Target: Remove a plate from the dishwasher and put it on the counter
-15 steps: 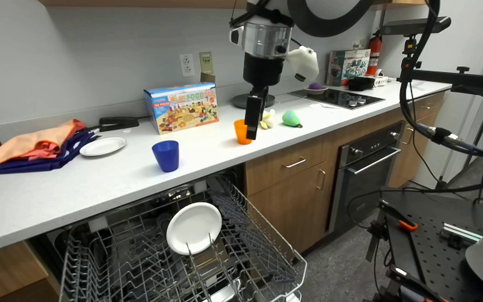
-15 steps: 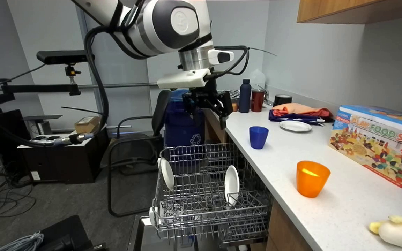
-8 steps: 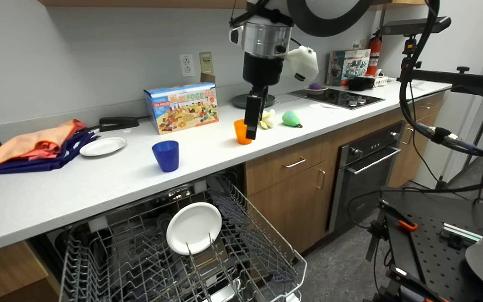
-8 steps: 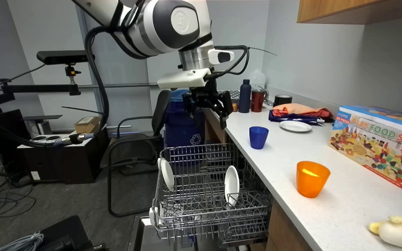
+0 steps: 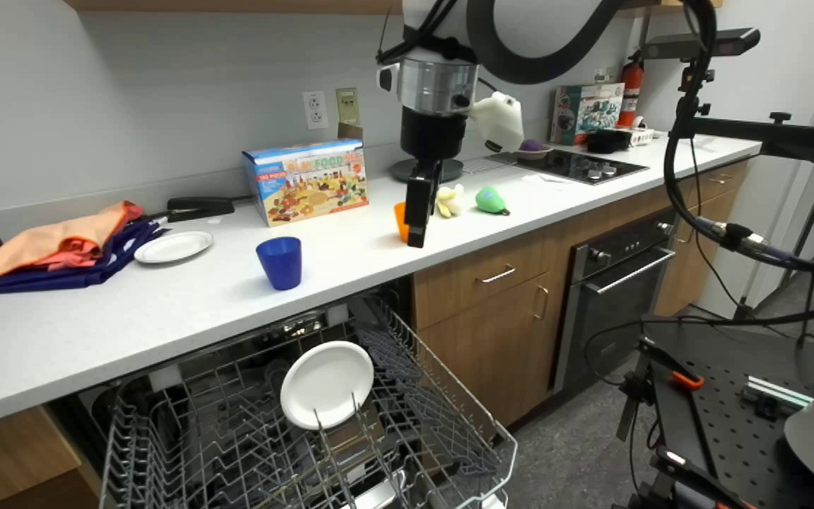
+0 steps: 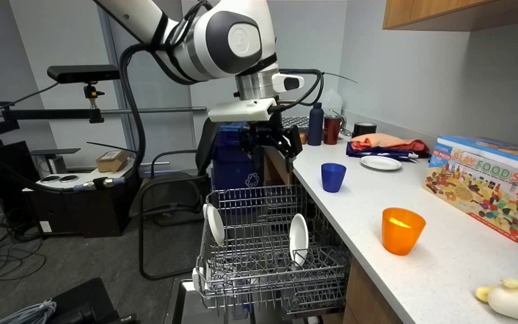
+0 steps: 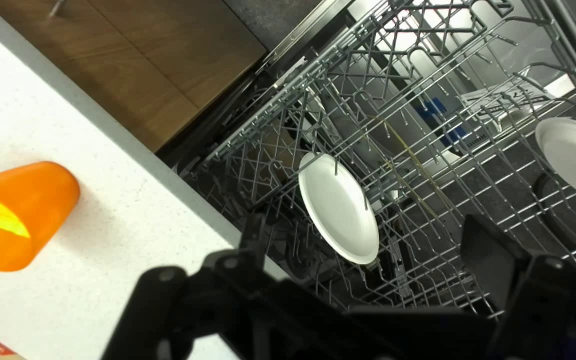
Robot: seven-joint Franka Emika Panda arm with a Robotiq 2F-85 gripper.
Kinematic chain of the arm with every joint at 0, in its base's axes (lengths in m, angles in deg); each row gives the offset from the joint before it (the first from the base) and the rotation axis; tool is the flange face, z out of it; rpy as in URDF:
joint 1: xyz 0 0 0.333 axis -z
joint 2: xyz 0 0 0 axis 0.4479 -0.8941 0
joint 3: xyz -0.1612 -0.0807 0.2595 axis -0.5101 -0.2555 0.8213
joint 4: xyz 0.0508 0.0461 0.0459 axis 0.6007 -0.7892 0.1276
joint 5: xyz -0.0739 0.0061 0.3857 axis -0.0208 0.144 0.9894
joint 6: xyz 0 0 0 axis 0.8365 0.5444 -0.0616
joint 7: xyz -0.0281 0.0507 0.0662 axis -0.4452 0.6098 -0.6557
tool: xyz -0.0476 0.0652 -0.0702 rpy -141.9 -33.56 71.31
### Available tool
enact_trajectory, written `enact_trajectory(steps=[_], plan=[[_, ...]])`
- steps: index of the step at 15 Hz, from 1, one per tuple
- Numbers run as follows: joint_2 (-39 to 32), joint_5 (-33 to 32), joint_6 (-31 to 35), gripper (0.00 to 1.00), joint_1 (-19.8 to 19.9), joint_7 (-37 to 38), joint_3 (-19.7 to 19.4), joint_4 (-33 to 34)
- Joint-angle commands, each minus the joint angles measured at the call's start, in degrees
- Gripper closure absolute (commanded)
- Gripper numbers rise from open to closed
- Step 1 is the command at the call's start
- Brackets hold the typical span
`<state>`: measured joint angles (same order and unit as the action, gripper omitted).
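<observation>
Wrist view shows the dishwasher rack point(image 7: 293, 92) beneath me, and my gripper point(image 7: 361, 225) hangs above it, well clear. My fingers point(image 7: 490, 265) are spread wide apart and have hold of nothing. From this angle I see the round white plate point(image 7: 338, 207) in the gap between them, yet it sits down in the dishwasher rack, apart from me: up on its edge, leaning, on the side nearer the white countertop point(image 7: 88, 280). A second plate point(image 6: 214, 225), in an exterior view, leans at the outer side of the dishwasher rack, away from the countertop.

Both exterior views show the blue tumbler point(image 5: 280, 263) upright on the countertop, just beside the dishwasher rack. Near the end of the rack that adjoins the wood cabinet point(image 5: 492, 332), the orange tumbler point(image 6: 402, 231) stands on the same surface; in an exterior view one of my fingers hides part of it. Farther back from the dishwasher rack than the tumblers, I make out the PLAY FOOD SET box point(image 5: 308, 182) and another white plate point(image 5: 174, 247) lying flat beside the orange and navy cloths point(image 5: 68, 237).
</observation>
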<state>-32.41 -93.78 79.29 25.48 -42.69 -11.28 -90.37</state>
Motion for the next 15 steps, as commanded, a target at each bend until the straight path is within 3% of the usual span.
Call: enact_trajectory(steps=[1, 6, 15], plan=[[-8.5, -1.2, 2.0, 0.00, -0.6, -2.4, 0.5, 7.1], [-19.2, -3.8, 4.3, 0.00, -1.9, -2.2, 1.2, 15.6], [-34.3, -12.5, 1.5, 0.00, -4.4, -5.0, -0.2, 28.2]])
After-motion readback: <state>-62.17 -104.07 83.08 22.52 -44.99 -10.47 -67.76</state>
